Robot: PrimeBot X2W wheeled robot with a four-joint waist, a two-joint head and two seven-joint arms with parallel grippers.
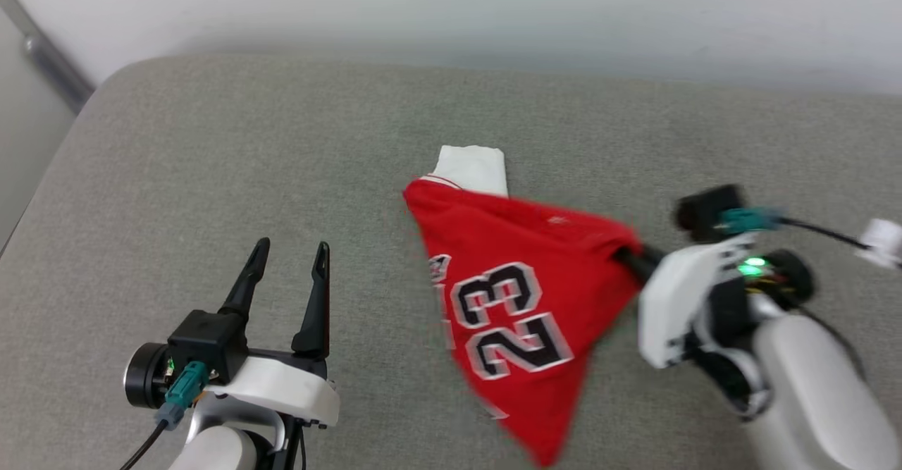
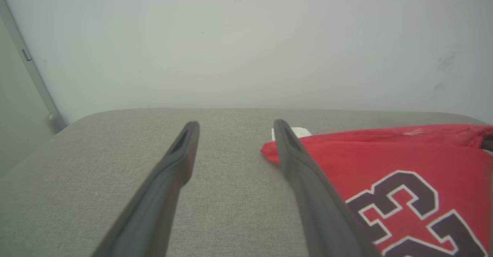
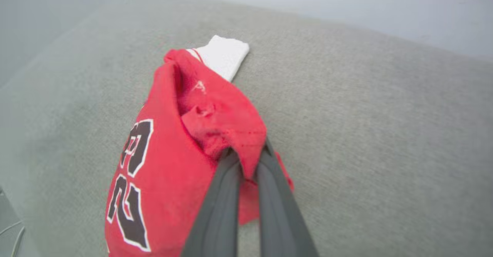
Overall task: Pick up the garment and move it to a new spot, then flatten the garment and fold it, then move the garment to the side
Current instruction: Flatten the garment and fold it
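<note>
Red jersey cloth of the garment (image 1: 521, 301) hangs as a taut triangle at centre frame, one bunched corner pinched between the closed fingers of the right gripper (image 3: 246, 155). It is evidently lifted for relocation, its white sleeve (image 1: 471, 168) resting on the grey woven cushion (image 1: 211, 174). Left gripper (image 1: 290, 253), lower left, stands spread and empty — beside the cloth, not touching it.

Head view: right gripper (image 1: 627, 257) fingertips buried in shirt (image 1: 521, 294) fold, arm blurred; shirt's lower tip cut by bottom edge; white sleeve (image 1: 472, 168) partly under red body.
</note>
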